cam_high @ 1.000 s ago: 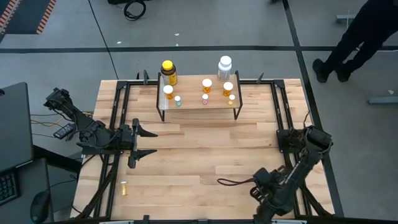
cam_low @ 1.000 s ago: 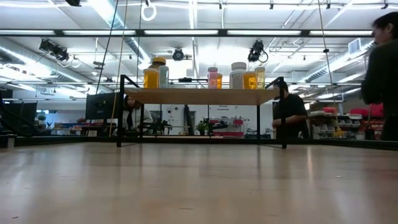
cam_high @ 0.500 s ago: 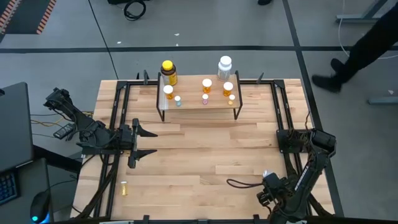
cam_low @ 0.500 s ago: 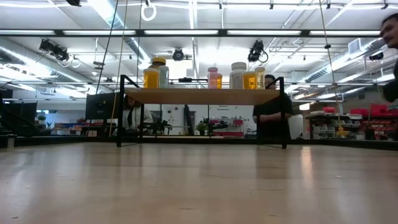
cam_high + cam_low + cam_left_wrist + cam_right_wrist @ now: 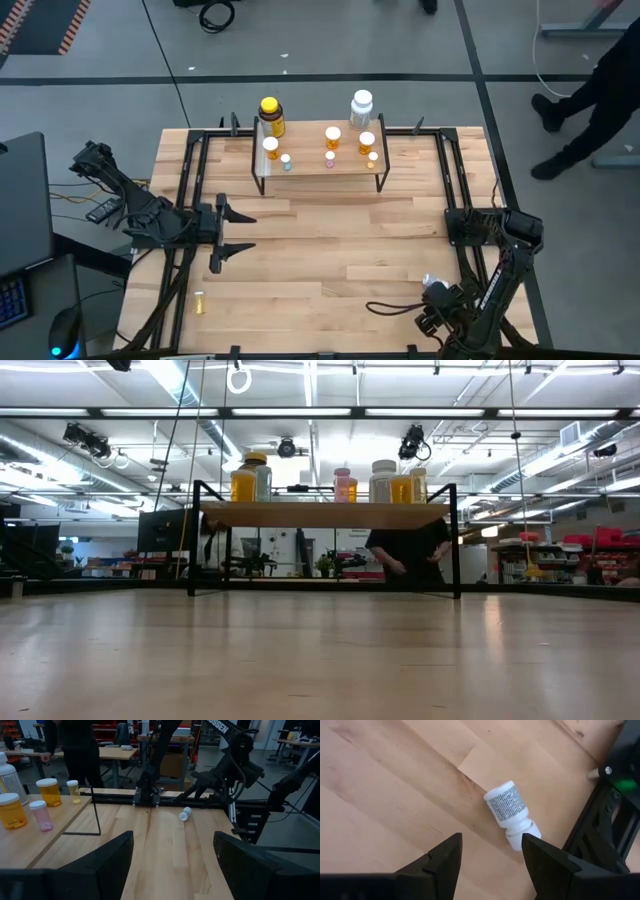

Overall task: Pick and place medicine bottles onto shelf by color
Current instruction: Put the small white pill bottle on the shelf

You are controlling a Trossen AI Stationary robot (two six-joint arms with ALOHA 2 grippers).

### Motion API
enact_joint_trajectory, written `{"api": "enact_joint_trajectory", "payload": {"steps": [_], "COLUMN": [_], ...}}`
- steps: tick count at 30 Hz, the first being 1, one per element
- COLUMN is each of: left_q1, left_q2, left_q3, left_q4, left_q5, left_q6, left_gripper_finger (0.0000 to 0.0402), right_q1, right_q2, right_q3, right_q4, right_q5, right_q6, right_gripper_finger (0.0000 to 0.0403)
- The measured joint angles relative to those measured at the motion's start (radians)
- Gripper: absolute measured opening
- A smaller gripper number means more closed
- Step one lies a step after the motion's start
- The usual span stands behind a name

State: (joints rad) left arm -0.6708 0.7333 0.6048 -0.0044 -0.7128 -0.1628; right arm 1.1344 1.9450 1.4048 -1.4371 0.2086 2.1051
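The shelf [image 5: 320, 172] stands at the table's far middle. On it stand a big yellow bottle [image 5: 271, 117], a big white one [image 5: 361, 107], orange white-capped vials [image 5: 333, 137] and tiny teal [image 5: 286, 162], pink [image 5: 329, 158] and yellow [image 5: 373, 158] vials. A small white bottle [image 5: 512, 815] lies on its side on the table near the right front corner [image 5: 430, 285]. My right gripper [image 5: 492, 847] hangs open just above and short of it, pointing steeply down. A tiny yellow vial [image 5: 199, 302] lies at the near left. My left gripper [image 5: 235, 230] waits open at the left.
Black frame rails [image 5: 462, 190] run along the table's left and right sides, and one [image 5: 600, 820] passes right beside the lying white bottle. A thin dark cable [image 5: 385, 305] lies on the table left of my right gripper. A person [image 5: 590, 100] walks beyond the far right corner.
My right gripper has swung toward the near edge and a little toward the table's right edge, and it now stands over the lying white bottle. Its fingers stay open. The person beyond the table has walked on.
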Motion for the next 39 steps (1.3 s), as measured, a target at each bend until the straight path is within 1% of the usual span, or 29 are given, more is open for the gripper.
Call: {"api": "enact_joint_trajectory", "payload": {"steps": [8, 11, 15, 20, 22, 26, 29, 33, 39], "left_q1": [0.000, 0.000, 0.000, 0.000, 0.000, 0.000, 0.000, 0.000, 0.000], "left_q2": [0.001, 0.001, 0.001, 0.001, 0.001, 0.001, 0.001, 0.001, 0.001], "left_q3": [0.000, 0.000, 0.000, 0.000, 0.000, 0.000, 0.000, 0.000, 0.000], "left_q4": [0.001, 0.001, 0.001, 0.000, 0.001, 0.001, 0.000, 0.000, 0.000], "left_q5": [0.000, 0.000, 0.000, 0.000, 0.000, 0.000, 0.000, 0.000, 0.000], "left_q6": [0.002, 0.002, 0.002, 0.021, 0.025, 0.028, 0.028, 0.028, 0.028], "left_gripper_finger": [0.0283, 0.0283, 0.0283, 0.0283, 0.0283, 0.0283, 0.0283, 0.0283, 0.0283], "right_q1": [0.045, 0.057, 0.065, 0.064, 0.064, 0.063, 0.063, 0.062, 0.062], "right_q2": [0.000, 0.000, 0.000, 0.002, 0.002, 0.002, 0.002, 0.002, 0.000], "right_q3": [0.000, -0.010, -0.068, -0.146, -0.164, -0.193, -0.218, -0.252, -0.268], "right_q4": [0.004, 0.006, 0.023, 0.061, 0.077, 0.106, 0.162, 0.257, 0.246], "right_q5": [0.005, -0.008, -0.046, -0.053, -0.075, -0.153, -0.148, -0.124, -0.134], "right_q6": [-0.020, -0.021, -0.022, -0.014, -0.022, -0.046, -0.050, -0.124, -0.143], "right_gripper_finger": [0.0215, 0.0215, 0.0215, 0.0215, 0.0215, 0.0215, 0.0215, 0.0215, 0.0215]}}
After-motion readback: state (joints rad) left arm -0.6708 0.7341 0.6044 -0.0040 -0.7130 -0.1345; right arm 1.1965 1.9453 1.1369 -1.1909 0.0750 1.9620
